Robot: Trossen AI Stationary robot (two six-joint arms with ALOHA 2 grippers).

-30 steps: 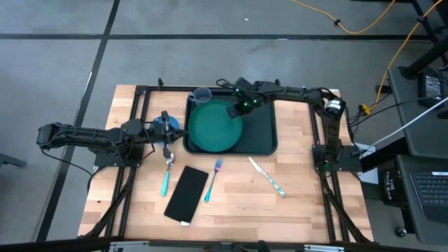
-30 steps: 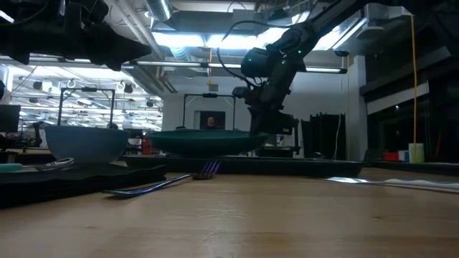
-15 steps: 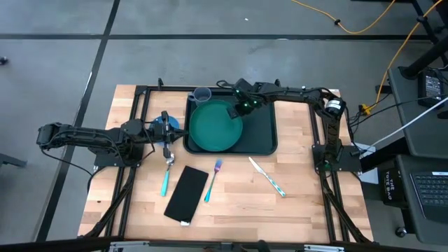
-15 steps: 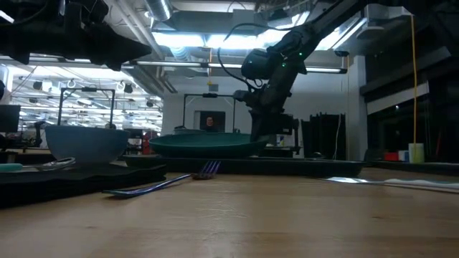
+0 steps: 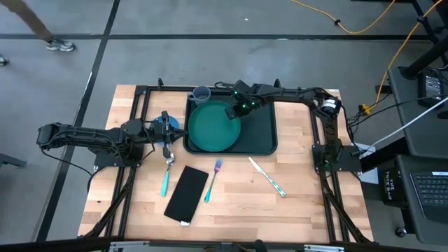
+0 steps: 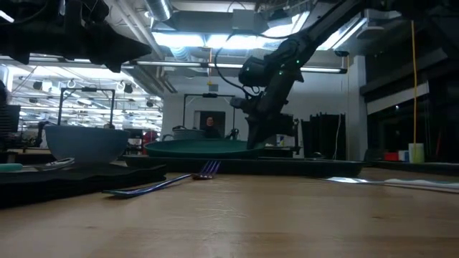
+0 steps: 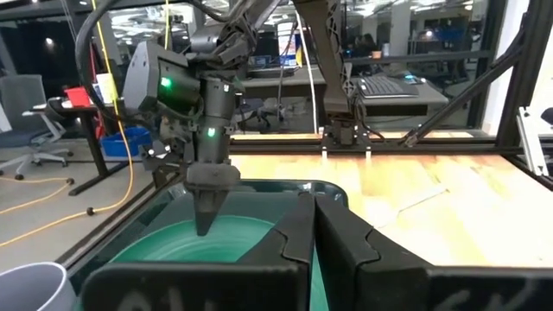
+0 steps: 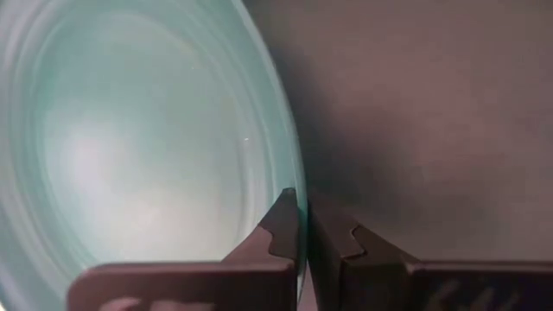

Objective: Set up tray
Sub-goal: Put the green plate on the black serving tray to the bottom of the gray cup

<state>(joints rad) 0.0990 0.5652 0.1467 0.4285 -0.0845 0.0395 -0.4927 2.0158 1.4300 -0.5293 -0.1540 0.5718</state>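
The dark green tray [image 5: 260,133] lies at the table's far middle. A round green plate [image 5: 213,127] sits over its left half, low above the tray floor [image 8: 415,112]; whether it touches I cannot tell. My right gripper [image 5: 234,110] is shut on the plate's far right rim and slants down from the far right. In the low view the plate [image 6: 201,147] hangs nearly level beside that gripper [image 6: 254,143]. My left gripper [image 5: 166,131] waits shut and level by the blue bowl [image 5: 162,126], left of the tray, holding nothing. My right gripper pinches the plate's rim [image 8: 300,226] between its two fingers, one finger over the plate's inner face and one outside the edge. The fingers slant down from the table's far right. The plate stays almost level, low over the tray.
A grey-blue mug [image 5: 202,94] stands at the tray's far left corner. Nearer on the wood lie a teal-handled spoon [image 5: 166,175], a flat black rectangle [image 5: 186,193], a blue fork [image 5: 213,179] and a knife [image 5: 267,176]. A dark frame borders the table.
My right gripper has sunk toward the tray with the plate still pinched at its rim. The plate has come down from clear above the tray to just over it, staying about level.
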